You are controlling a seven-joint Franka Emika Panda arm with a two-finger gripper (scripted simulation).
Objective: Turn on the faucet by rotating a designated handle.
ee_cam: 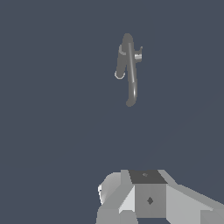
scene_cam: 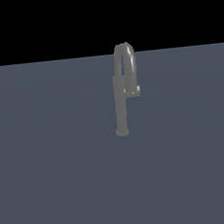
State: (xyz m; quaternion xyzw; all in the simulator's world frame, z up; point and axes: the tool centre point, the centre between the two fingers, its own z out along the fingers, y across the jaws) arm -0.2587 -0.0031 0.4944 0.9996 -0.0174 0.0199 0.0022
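Note:
The grey faucet (scene_cam: 121,108) stands upright on the flat grey-blue floor in the middle of the exterior view, with its arched spout (scene_cam: 124,58) on top. The handle (scene_cam: 133,89) is a short stub with a lighter tip, sticking out from mid-column toward the exterior view's right. The wrist view looks down on the faucet (ee_cam: 130,74) from some distance, and the handle (ee_cam: 138,56) shows beside the column. Only grey blocky parts of my gripper (ee_cam: 148,199) show at that picture's edge, well apart from the faucet. Its fingers cannot be made out. The arm is absent from the exterior view.
A plain grey-blue floor (scene_cam: 51,164) spreads around the faucet on all sides. Black background lies behind it.

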